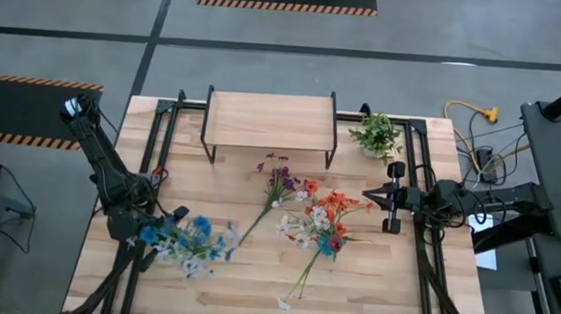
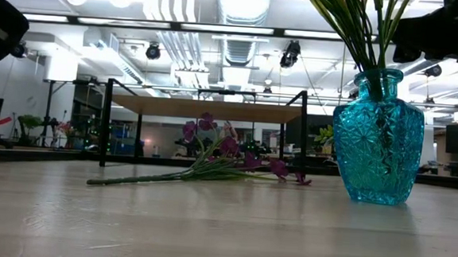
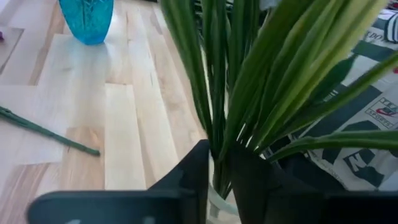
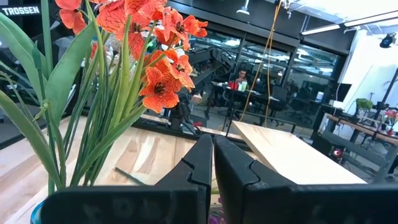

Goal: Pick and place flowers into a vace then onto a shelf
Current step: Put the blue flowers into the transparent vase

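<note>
One purple flowers (image 2: 211, 163) bunch lies flat, blooms toward shelf (image 2: 206, 109).

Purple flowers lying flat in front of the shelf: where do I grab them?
Grip the bare green stem below the purple flowers, coming straight down with fingers across it. It lies flat, blooms toward the shelf, stem trailing away. The right gripper is free; left gripper holds blue flowers.

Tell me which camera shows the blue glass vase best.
The low view: the vase stands whole, side on, with flowers rising from its neck. The left wrist view catches only its lower part, cut off. The right wrist view shows just a sliver of rim. In the high view, blooms mostly hide it.
</note>
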You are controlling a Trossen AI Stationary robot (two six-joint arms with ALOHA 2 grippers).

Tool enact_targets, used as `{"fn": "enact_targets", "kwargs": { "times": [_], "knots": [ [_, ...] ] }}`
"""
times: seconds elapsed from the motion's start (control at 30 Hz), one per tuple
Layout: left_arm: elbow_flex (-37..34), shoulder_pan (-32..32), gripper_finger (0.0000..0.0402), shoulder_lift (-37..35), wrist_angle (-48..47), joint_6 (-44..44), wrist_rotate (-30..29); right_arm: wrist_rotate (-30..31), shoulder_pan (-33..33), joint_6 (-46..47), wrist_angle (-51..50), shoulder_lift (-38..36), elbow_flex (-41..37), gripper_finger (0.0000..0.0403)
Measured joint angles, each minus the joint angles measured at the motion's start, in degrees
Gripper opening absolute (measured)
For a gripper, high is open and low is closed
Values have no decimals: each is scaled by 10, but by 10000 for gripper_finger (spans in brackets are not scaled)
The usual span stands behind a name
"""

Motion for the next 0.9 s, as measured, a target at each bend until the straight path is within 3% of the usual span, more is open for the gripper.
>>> {"fn": "enact_targets", "kwargs": {
  "times": [0.5,0.9],
  "knots": [
    [50,0,121,-26,-22,4,48,0,0,0,0,0,0,8],
    [199,0,124,-37,-257,-1,50,0,0,0,4,0,0,9]
  ]
}}
